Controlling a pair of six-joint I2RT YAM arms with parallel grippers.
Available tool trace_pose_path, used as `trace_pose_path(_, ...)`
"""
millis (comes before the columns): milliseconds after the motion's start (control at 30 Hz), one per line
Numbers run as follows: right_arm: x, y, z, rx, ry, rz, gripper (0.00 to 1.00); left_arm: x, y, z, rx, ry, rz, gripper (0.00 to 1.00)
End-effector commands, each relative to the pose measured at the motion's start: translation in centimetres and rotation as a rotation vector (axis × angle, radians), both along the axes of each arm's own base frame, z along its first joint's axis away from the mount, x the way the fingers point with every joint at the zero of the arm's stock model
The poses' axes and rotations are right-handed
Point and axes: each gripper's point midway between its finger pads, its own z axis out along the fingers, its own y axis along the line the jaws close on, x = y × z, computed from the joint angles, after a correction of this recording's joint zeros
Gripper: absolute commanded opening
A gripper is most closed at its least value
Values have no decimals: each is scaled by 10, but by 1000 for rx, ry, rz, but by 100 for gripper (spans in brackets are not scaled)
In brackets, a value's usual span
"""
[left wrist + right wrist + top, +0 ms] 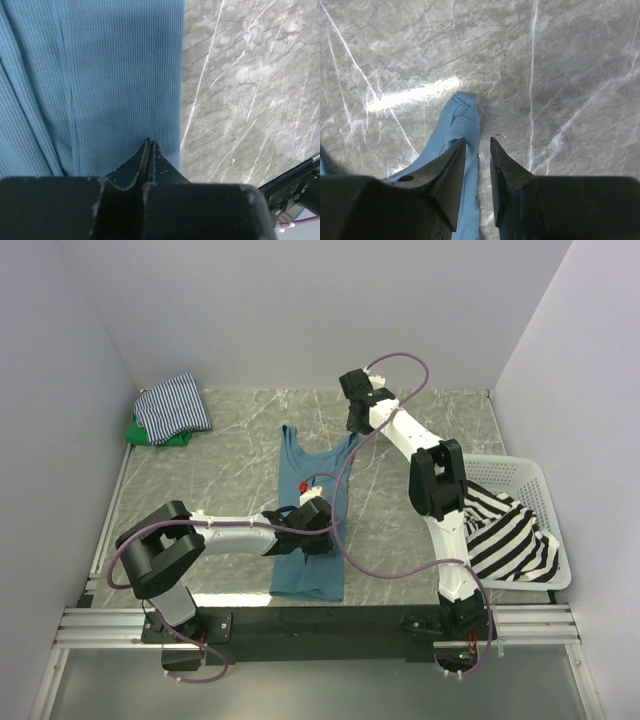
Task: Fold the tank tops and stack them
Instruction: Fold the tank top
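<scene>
1. Top view: the teal tank top (308, 540) lies flat in the middle of the table (230, 470); the left gripper (318, 512) is over its right side; the right gripper (357, 423) is at its far strap (352, 443); the navy-white striped top (172, 405) lies on the green top (150, 434) in the far left corner; the black-white striped top (505, 530) lies in the basket (530, 475).
2. Left wrist: the fingers are pressed together, tips at the teal cloth beside its edge.
3. Right wrist: the 2 fingers stand narrowly spread; the strap runs under the left one.

1. 1 spread tank top (310, 540) lies mid-worktop (230, 465), straps toward the far wall.
2. In the far-left corner, a folded tank top (172, 405) rests on a lower tank top (148, 435).
3. The basket (522, 466) stands at the right edge, a 4th tank top (510, 535) inside it.
</scene>
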Motion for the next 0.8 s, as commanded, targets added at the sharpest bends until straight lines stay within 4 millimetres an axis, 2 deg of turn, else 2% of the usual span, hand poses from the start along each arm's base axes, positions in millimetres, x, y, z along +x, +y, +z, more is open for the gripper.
trace_pose_path(0,11,1,0,-15,-20,-1,33,3,-20,15,-64,-13,-10,1)
trace_pose_path(400,13,5,-12,-5,-14,15,33,-7,-30,11,-56,-3,-45,1)
trace_pose_path(767,22,12,-8,13,-41,18,28,-13,-30,4,-46,18,-60,1)
